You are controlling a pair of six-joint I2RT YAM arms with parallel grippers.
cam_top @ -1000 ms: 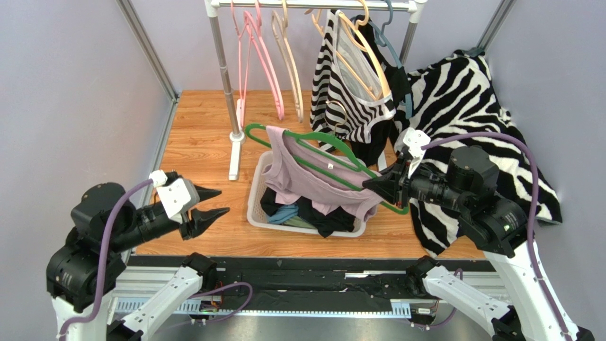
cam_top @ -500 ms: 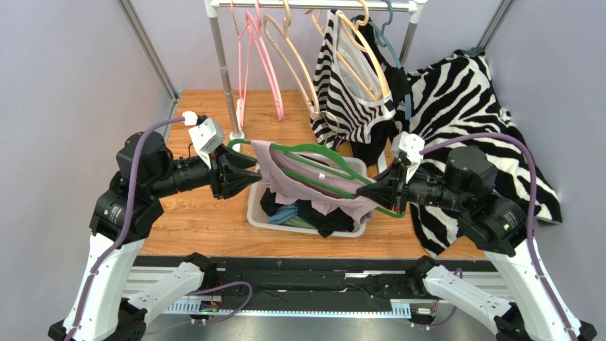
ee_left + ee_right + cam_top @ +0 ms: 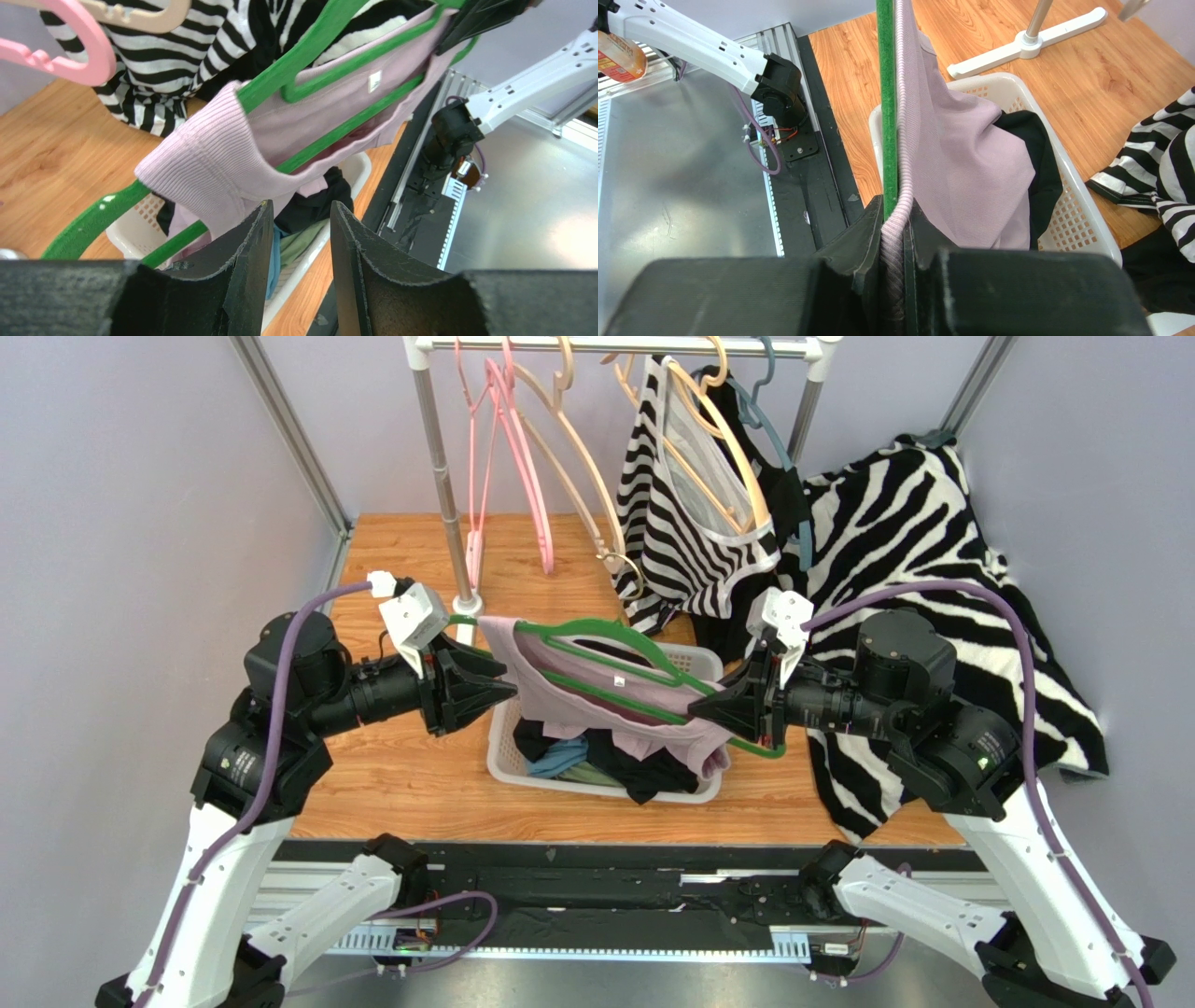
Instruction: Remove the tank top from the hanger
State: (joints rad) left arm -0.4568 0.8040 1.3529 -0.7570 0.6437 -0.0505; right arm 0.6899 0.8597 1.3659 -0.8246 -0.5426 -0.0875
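The pale pink ribbed tank top (image 3: 561,693) hangs on the green plastic hanger (image 3: 603,633), held in the air above the white slotted plastic laundry basket (image 3: 501,749). The right gripper (image 3: 694,711) is pinched tight on the top's ribbed edge, beside the hanger bar. The left gripper (image 3: 502,686) stands partly open at the opposite shoulder, gripping nothing.

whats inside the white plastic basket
Black clothing and a blue-green garment show; the pale pink ribbed tank top on the green plastic hanger hides the rest.
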